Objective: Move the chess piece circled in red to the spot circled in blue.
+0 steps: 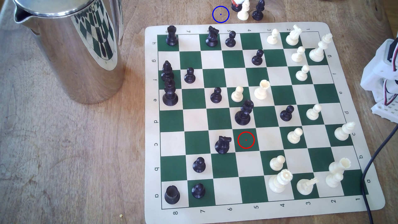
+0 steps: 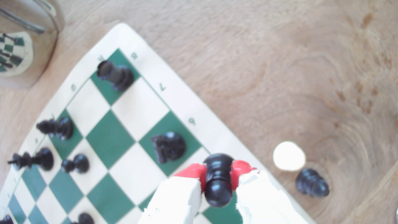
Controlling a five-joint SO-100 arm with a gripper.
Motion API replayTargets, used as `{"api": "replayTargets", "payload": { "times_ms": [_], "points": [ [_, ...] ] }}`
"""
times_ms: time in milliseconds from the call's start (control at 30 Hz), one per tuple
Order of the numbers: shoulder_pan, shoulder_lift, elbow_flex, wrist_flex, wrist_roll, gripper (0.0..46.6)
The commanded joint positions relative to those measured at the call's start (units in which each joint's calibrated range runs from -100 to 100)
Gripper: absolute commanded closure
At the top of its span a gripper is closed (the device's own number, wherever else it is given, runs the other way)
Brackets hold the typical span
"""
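While clamped in the end effector [image 2: 218,174], black pawn [image 2: 217,178] hangs over board edge [image 2: 217,137] | steel jug [image 1: 71,49] on table.

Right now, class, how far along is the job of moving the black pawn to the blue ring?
Done: the red ring encloses a bare green square. In hand: the claw grips the black pawn over the board's edge. Left: setting it down inside the blue ring, bare wood for now.
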Motion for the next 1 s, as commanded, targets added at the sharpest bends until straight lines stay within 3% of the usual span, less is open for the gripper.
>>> {"api": "replayTargets", "payload": {
  "times_ms": [0,300,967],
  "points": [
    [1.35,1.48,-7.50,-3.34,0.29,46.4],
    [3.77,12.26,-15.56,-5.14,1.86,46.4],
    [5.73,20.58,-16.83,-8.83,3.61,46.4]
  ]
}}
